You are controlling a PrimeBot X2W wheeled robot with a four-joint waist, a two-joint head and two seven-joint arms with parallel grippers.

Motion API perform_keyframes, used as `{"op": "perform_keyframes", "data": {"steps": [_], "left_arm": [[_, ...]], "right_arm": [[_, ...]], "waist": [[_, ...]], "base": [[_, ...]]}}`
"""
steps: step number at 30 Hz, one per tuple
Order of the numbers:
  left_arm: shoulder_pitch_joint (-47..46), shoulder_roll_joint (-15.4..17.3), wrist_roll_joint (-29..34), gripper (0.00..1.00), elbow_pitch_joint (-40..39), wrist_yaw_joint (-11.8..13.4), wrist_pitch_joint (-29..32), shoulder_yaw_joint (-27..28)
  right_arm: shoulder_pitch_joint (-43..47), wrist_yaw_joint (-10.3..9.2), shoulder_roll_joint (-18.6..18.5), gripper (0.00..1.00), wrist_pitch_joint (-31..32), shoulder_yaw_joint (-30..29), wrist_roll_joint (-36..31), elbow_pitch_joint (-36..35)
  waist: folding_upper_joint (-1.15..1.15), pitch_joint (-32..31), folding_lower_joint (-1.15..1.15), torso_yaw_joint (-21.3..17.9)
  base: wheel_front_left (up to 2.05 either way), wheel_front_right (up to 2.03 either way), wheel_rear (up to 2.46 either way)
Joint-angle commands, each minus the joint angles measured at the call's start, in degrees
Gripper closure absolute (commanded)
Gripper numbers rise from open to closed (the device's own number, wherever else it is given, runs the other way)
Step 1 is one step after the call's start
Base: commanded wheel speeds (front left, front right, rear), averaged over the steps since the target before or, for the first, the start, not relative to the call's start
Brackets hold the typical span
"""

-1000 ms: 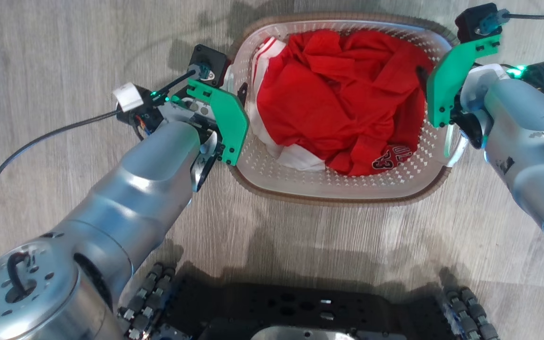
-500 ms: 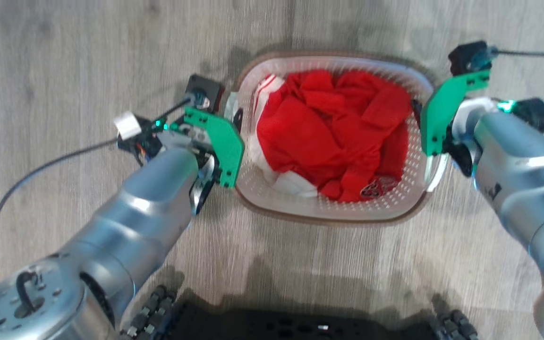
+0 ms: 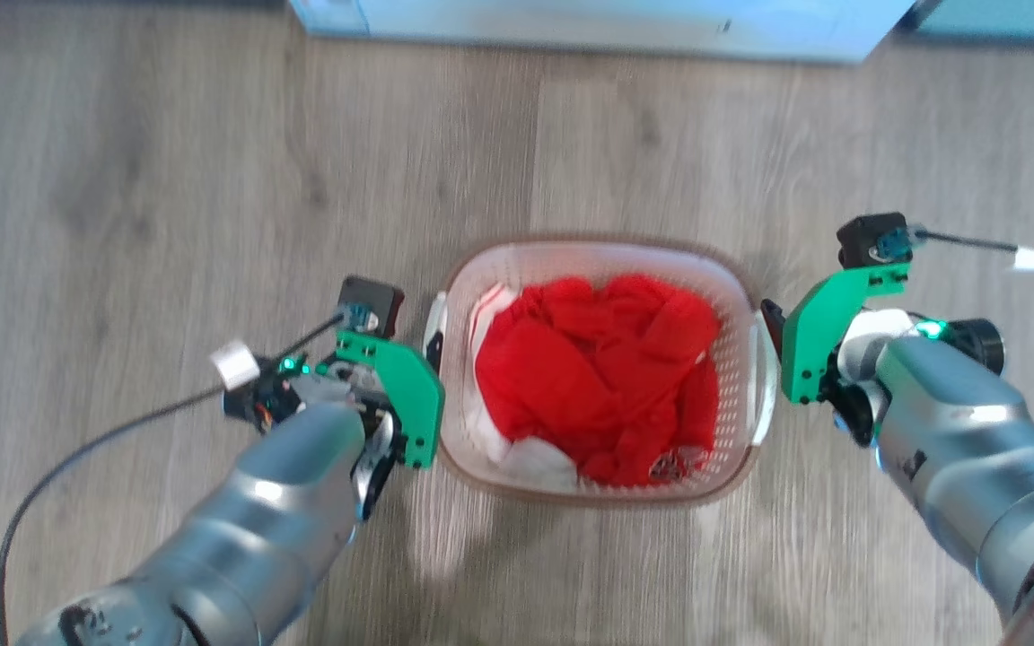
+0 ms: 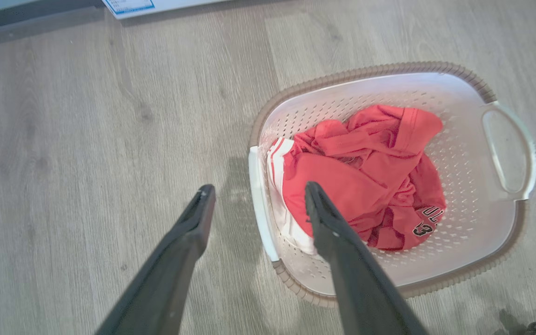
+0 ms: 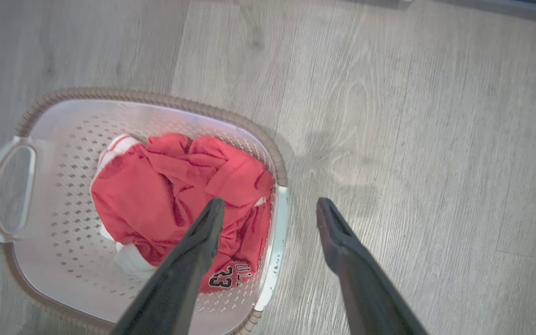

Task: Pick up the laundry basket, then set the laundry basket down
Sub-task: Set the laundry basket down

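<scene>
Since both pairs of jaws stand spread as wide as they go and close on nothing, the laundry basket point(image 4: 365, 74) is in no grip at this moment. The left jaws hang above the basket's left handle point(image 4: 258, 200). Of their two dark fingers point(image 4: 193, 232), one is over the bare floor point(image 4: 86, 139) and the other over the red shirt point(image 4: 365, 177) inside. The handle thus lies between them in the left wrist view, but lower down and seemingly untouched. The right jaws mirror this at the right handle point(image 5: 279, 232), one finger over the shirt and one over the floor, apart from the plastic as far as I can tell.

The basket stands upright and level on the wooden floor between the two arms. Its brown rim point(image 3: 598, 240) is whole all round, and the crumpled shirt is heaped in its bottom with a bit of white cloth point(image 3: 526, 458). Beyond it the floor runs to a pale blue edge point(image 3: 571, 22) at the top of the head view.

As for progress, I judge the basket to be down and free; whether it has had its lift cannot be read from how things lie. If it has, only drawing the arms clear is left. If not, the whole job remains: lower the jaws around both handles, close, raise, set down.
</scene>
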Motion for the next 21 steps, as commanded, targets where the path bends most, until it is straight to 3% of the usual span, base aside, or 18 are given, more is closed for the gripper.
{"op": "perform_keyframes", "data": {"steps": [1, 10, 15, 21], "left_arm": [[-0.08, 1.11, -0.38, 0.00, -0.22, -0.13, -1.09, 0.44], [2.56, 1.11, -0.35, 0.00, -2.02, 1.56, -4.62, 3.99], [4.28, 3.60, 8.50, 0.00, -11.37, 5.08, -4.67, 15.67], [13.69, 6.01, 24.43, 0.00, -28.39, 8.28, -4.68, 32.50]], "right_arm": [[2.12, -0.14, 0.56, 0.00, -1.72, -0.45, 0.11, -0.15], [6.35, -0.14, 2.94, 0.00, -11.59, -3.46, 0.67, -0.20], [5.32, -0.14, 1.60, 0.00, -12.71, -7.79, -1.71, -4.66], [9.72, -0.14, -2.73, 0.00, -12.75, -25.25, -16.16, -17.39]], "waist": [[-0.01, -5.94, 0.01, -0.87], [-0.01, -16.22, 0.01, -1.55], [-0.01, -19.73, 0.01, -2.09], [-0.01, -23.37, 0.01, -2.29]], "base": [[0.00, 0.00, 0.00], [0.00, 0.00, 0.00], [0.00, 0.00, 0.00], [0.00, 0.00, 0.00]]}}
